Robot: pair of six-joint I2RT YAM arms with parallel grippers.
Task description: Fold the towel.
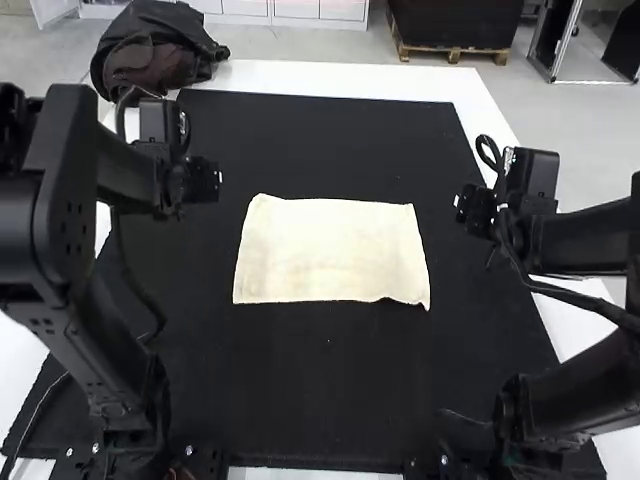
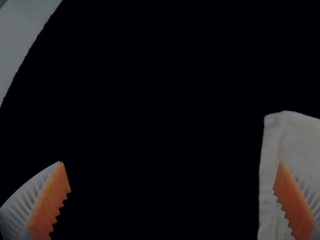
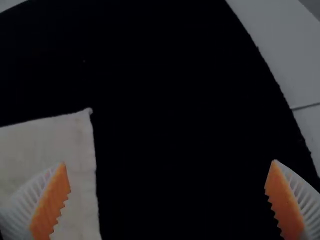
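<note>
Towel (image 1: 335, 250) of matt cloth, faintly creased, mat (image 1: 320, 400) matt and fabric-like — rough along its edge, tabletop (image 1: 300, 77) smooth, arms (image 1: 68, 180) of dull, plastic-looking casing, fingers (image 2: 24, 205) ribbed — pads (image 3: 50, 202) toothed

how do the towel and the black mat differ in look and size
The towel is cream, while the mat is black. The towel is much smaller; the mat extends past it on every side. The towel lies on the mat, the mat on the white table. Both lie flat and are roughly four-sided.
</note>
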